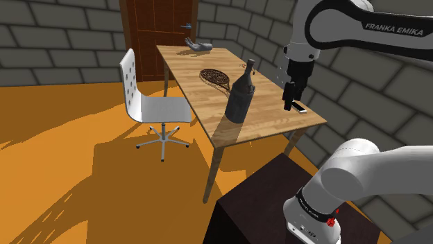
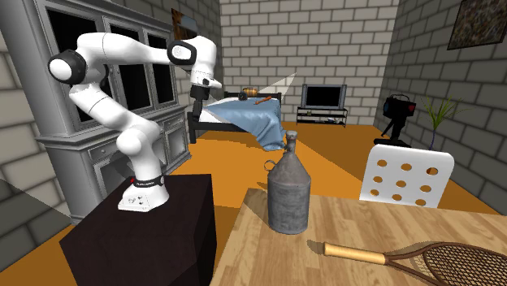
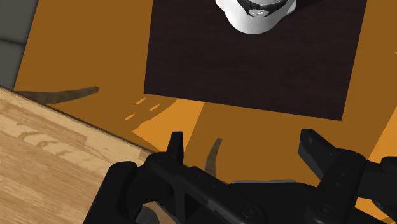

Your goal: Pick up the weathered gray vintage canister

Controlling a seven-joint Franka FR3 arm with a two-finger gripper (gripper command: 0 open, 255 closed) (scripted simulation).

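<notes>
The gray, weathered metal canister [image 1: 240, 93] [image 2: 289, 191] stands upright on the wooden surface [image 1: 270, 119] [image 2: 366, 236], toward the end nearest the robot. It has a wide round body, a narrow neck and a small ring handle at its shoulder. Beyond it, on the same surface, lies a racket [image 1: 216, 77] [image 2: 414, 260] with a wooden handle, apart from the canister. At the far end of the surface rests a small gray curved thing [image 1: 198, 46], too small to name.

The gripper [image 1: 290, 104] [image 3: 243, 153] hangs to the shoulder view's right of the canister, clear of it, with its fingers [image 3: 176, 145] pointing down. In the wrist view the fingers are spread wide with nothing between them; below them show the orange floor, a corner of the surface [image 3: 51, 153] and the dark stand [image 3: 254, 63] [image 1: 257, 208] [image 2: 154, 236].

A white perforated swivel chair [image 1: 149, 104] [image 2: 405, 179] sits at the surface's long side, and a brown door [image 1: 156, 35] stands behind. The second exterior view also shows a gray glass-fronted cabinet [image 2: 106, 122] and a bed [image 2: 244, 114] with a blue blanket.
</notes>
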